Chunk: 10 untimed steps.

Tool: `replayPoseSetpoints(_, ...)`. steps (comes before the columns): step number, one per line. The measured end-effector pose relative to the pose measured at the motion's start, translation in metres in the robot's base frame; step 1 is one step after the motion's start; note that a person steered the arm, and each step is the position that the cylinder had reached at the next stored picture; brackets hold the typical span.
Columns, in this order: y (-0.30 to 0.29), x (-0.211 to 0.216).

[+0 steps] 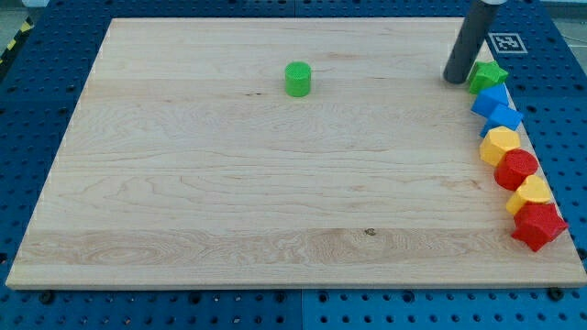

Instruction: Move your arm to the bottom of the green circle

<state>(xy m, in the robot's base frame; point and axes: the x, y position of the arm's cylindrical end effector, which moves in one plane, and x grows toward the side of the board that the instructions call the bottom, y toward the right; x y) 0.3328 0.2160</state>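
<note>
The green circle (298, 79) is a small green cylinder standing alone on the wooden board, left of centre near the view's top. My tip (456, 79) is at the lower end of the dark rod, far to the right of the green circle at about the same height in the view. The tip sits just left of a green star block (488, 76), close to it or touching; I cannot tell which.
A column of blocks runs down the board's right edge: the green star, two blue blocks (495, 107), a yellow block (500, 145), a red block (516, 169), another yellow block (531, 193) and a red star (538, 226). The wooden board (229, 202) lies on a blue pegboard.
</note>
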Motion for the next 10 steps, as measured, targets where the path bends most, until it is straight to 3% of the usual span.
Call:
replayPoseSetpoints(2, -0.038, 0.004)
replayPoseSetpoints(4, -0.055, 0.040)
replayPoseSetpoints(6, -0.126, 0.044)
replayPoseSetpoints(8, -0.163, 0.083)
replayPoseSetpoints(10, -0.172, 0.083)
